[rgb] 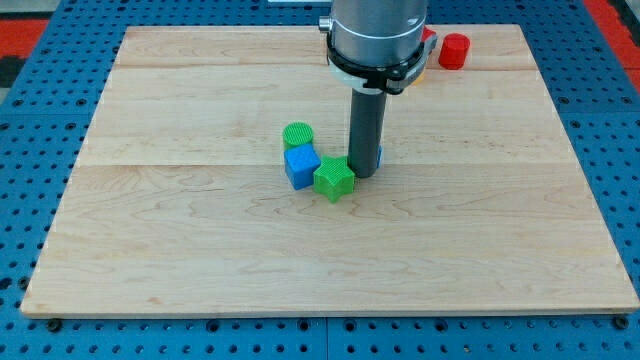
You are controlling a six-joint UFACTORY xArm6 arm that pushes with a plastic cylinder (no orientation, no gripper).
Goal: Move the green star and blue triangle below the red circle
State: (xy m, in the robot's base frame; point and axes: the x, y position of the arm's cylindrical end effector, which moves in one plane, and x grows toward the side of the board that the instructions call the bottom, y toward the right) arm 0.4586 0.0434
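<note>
The green star (334, 180) lies near the middle of the wooden board (200, 230). My tip (364, 175) stands right against the star's right side. A sliver of blue (380, 155) shows just behind the rod on its right; it may be the blue triangle, mostly hidden by the rod. The red circle (454, 50) stands at the view's top right, far above the star.
A blue cube (301, 166) touches the star's left side, and a green circle (298, 135) sits just above the cube. A second red block (429, 38) and a bit of yellow (420, 71) peek out from behind the arm's housing (377, 40) at the view's top.
</note>
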